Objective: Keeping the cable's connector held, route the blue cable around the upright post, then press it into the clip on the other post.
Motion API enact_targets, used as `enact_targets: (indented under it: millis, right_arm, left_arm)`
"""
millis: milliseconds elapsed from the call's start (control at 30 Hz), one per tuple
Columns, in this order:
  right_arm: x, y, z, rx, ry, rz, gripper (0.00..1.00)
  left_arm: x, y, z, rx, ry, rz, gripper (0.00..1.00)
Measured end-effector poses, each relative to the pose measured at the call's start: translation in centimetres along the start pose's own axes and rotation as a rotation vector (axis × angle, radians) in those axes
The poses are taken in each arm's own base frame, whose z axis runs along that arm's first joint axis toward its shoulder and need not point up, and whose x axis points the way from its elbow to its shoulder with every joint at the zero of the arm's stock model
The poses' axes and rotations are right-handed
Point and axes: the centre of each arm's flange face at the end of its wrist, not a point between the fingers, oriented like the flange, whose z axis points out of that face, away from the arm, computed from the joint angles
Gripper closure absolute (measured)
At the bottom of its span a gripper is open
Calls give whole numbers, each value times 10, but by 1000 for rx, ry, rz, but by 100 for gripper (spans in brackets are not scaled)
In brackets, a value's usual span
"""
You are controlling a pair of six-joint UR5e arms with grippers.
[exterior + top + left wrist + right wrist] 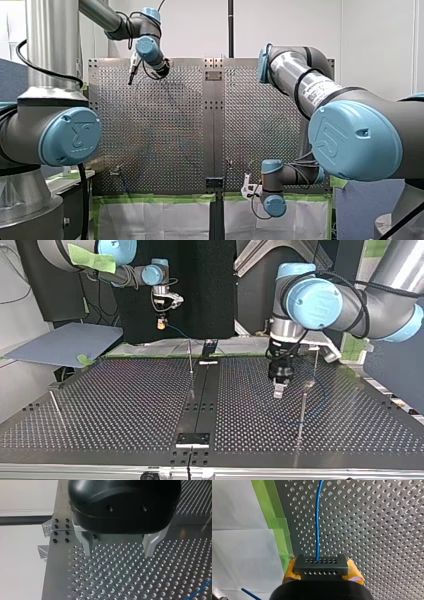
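Two arms at a perforated metal table | front view: my left gripper upper left, my right gripper at the lower edge | top view: thin blue cable runs from my right gripper toward an upright metal post | left wrist view: metal fingers spread apart | right wrist view: yellow pads pinch the black block connector, cable leading ahead.

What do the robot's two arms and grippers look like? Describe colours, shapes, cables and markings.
Both my left arm and my right arm are silver tubes with rounded light-blue joint caps bearing an embossed logo; black cables run along them. My left gripper has a rounded black housing and metal fingers; my right gripper has yellow pads.
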Motion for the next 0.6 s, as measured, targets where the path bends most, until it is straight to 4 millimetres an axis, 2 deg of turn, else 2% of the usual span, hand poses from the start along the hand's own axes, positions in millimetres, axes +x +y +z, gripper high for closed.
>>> enact_targets:
  millis: [600]
  right_arm:
    - [0, -2, 0, 11, -2, -3, 100]
  left_arm:
    - [47, -33, 38, 20, 12, 35, 0]
